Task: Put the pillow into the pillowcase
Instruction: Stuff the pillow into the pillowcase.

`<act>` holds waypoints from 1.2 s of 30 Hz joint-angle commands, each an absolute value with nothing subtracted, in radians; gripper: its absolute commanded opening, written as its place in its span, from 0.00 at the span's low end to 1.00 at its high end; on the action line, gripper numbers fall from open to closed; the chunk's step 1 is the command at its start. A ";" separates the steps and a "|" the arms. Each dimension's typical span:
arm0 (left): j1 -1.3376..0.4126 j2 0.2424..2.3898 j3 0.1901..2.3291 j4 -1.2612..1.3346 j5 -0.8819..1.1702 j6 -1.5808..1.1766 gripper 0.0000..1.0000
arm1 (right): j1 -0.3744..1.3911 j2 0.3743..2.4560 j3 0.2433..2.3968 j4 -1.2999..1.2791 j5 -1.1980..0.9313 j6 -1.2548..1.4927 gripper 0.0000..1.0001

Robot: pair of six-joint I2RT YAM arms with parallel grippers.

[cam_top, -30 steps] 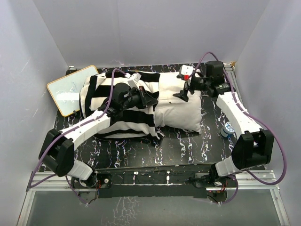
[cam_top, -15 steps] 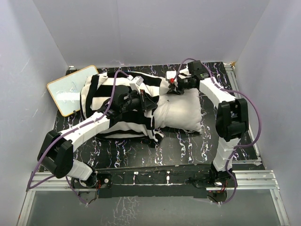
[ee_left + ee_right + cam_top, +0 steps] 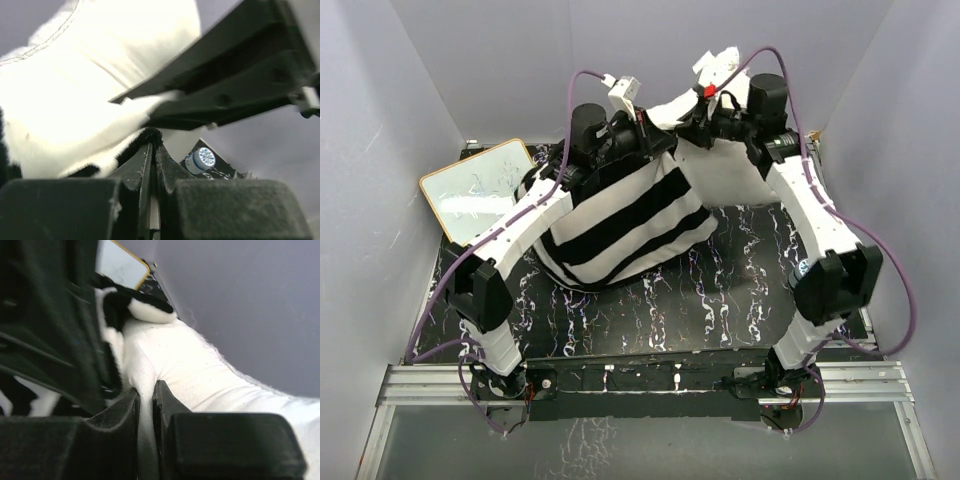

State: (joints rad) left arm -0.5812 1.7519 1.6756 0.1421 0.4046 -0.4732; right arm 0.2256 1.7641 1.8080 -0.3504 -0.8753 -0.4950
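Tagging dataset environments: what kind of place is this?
Probably a lab robot test cell, not a home: plain white enclosure walls box in a black marbled tabletop, with an aluminium frame rail at the near edge.

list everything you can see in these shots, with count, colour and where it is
pillow: one, plain white, held up at the back right, its left part covered by the pillowcase
pillowcase: one, black and white stripes, held up at centre, over the pillow's left part
whiteboard: one, white with a yellow-orange frame, back left of the table
small round object: one, blue and white, right edge of the table, too small to identify
table: one, black with white marbling, under everything
left gripper: one, black, shut on the pillowcase's edge
right gripper: one, black, shut on the pillow's fabric
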 commanded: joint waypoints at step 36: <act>-0.683 1.707 1.776 -0.809 -0.217 -0.267 0.70 | 0.419 1.535 0.815 0.054 -1.176 -0.522 0.08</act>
